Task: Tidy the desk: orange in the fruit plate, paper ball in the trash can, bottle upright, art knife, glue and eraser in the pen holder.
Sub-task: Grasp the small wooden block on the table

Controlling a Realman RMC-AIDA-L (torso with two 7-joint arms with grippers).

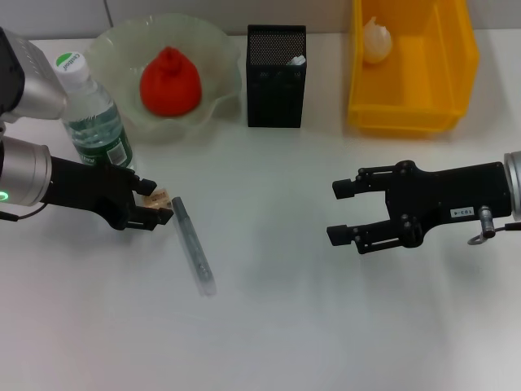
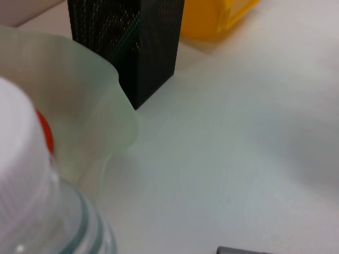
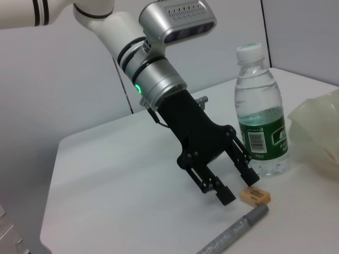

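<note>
Plain white desk (image 1: 277, 326): the clear green-labelled bottle (image 1: 94, 122) stands upright. My left gripper (image 1: 151, 208) sits low beside it, its open jaws bracketing the tiny tan rectangular eraser (image 1: 156, 198), one finger either side; I can't tell if either touches it. A grey pen-shaped stick (image 1: 192, 246) lies just beyond, long axis running away from the fingers. My right gripper (image 1: 346, 212) hovers well apart, spread wide, empty. I judge the left arm nearer for the pick.

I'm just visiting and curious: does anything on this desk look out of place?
Two things lie loose on the desk: a tan eraser between the left gripper's open jaws, and a grey pen-like stick lying slanted beside it. The rest looks tidy.
</note>
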